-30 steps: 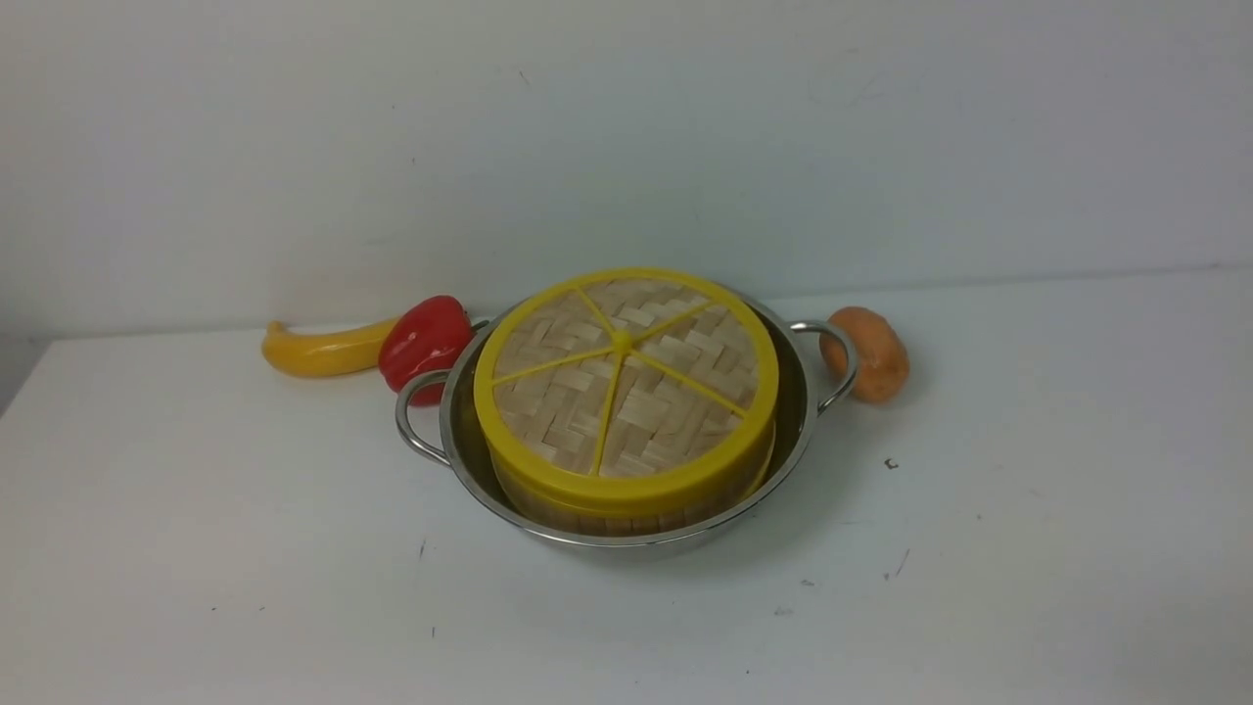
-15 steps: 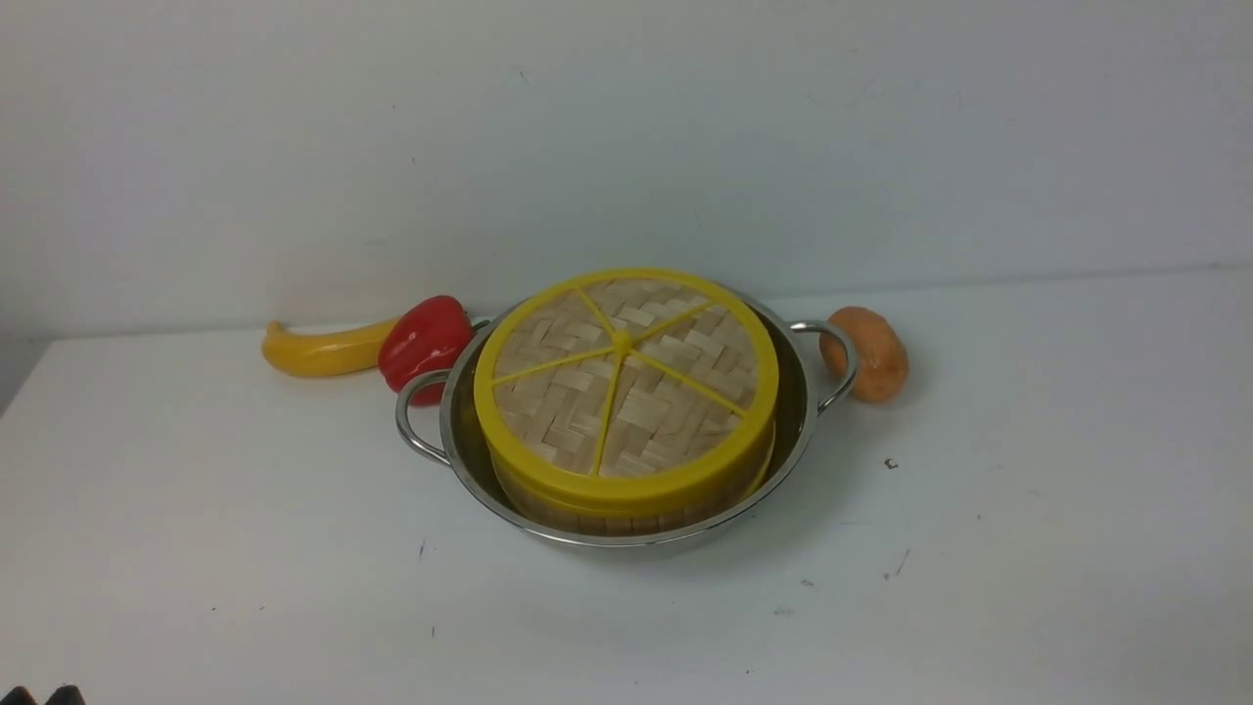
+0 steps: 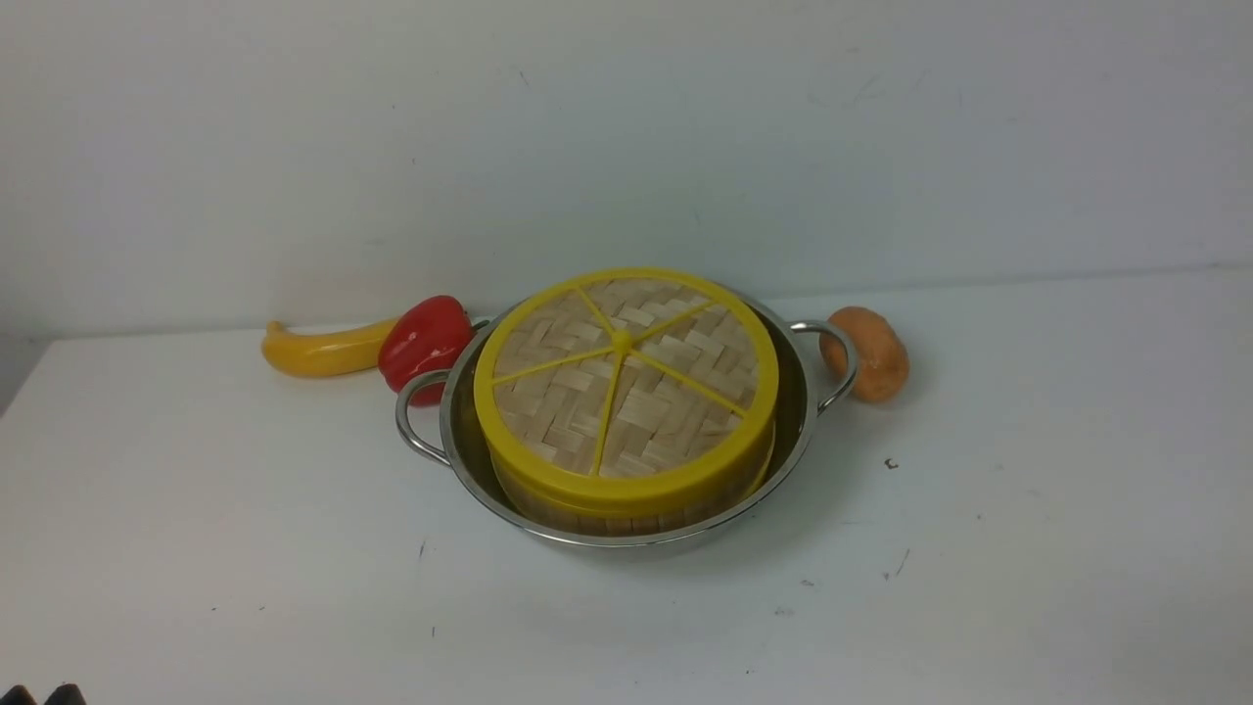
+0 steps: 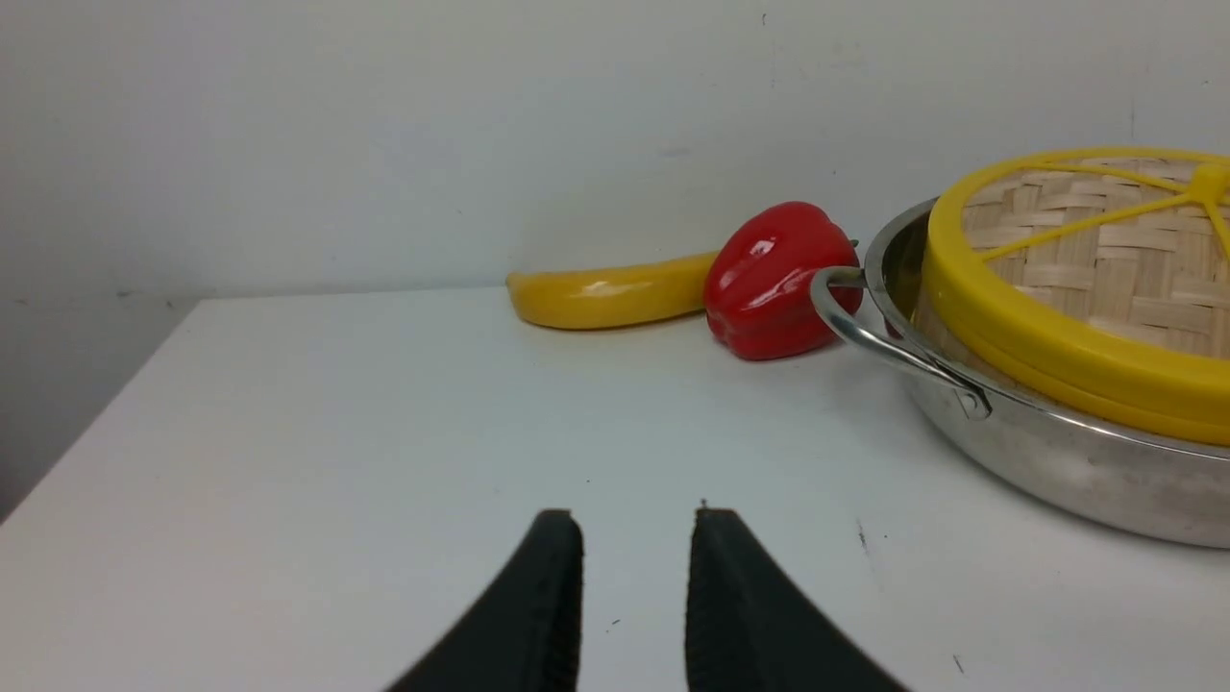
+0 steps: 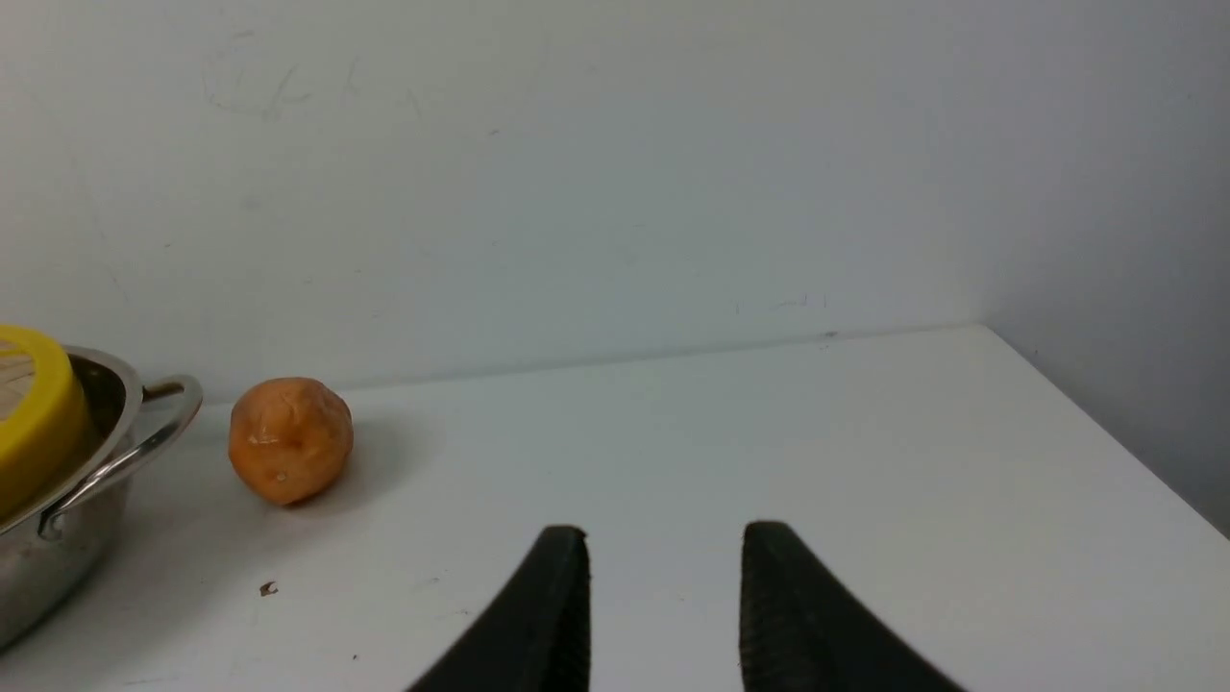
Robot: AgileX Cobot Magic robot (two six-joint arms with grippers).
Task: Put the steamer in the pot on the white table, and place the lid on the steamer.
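plain pale wall, faint scuff marks

2 black, tapering tool fingertips

The lid, woven with yellow spokes, covers the steamer, apparently fully, inside the shiny pot.

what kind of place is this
Probably a tabletop robot test setup playing at kitchen work: a steel pot holding a lidded bamboo steamer, a glossy red pepper that looks like a toy, and robot grippers in both wrist views.
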